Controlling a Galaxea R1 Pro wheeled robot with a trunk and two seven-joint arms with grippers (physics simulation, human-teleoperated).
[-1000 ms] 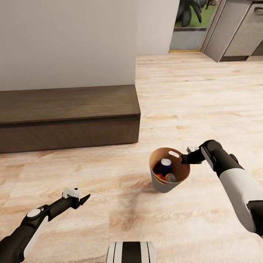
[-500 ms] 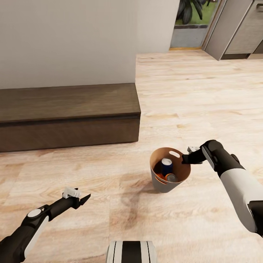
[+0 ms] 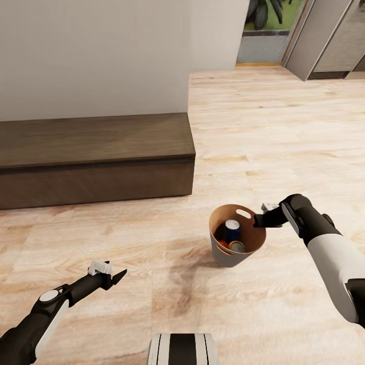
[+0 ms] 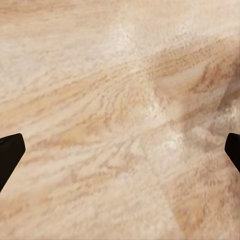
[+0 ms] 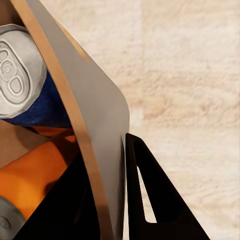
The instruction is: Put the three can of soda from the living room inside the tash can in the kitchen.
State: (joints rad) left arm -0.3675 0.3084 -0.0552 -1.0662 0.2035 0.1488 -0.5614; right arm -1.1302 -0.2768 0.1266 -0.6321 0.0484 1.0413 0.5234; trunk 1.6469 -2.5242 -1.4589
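The grey trash can, tan-brown inside, hangs just above the wooden floor with my right gripper shut on its rim beside a slot handle. Inside it stand a dark blue soda can with a silver top and an orange can; a second orange can shows partly. In the right wrist view the bin wall runs between my black fingers, with the blue can and an orange can behind it. My left gripper hangs open over bare floor, its fingertips wide apart.
A low dark wooden bench runs along the white wall at the left. Light wood floor stretches ahead to a doorway with a plant and grey cabinet fronts at the far right. My base shows at the bottom edge.
The whole picture has shifted slightly, so the camera moved with the robot. The trash can stays held in the right gripper and both arms keep their poses.
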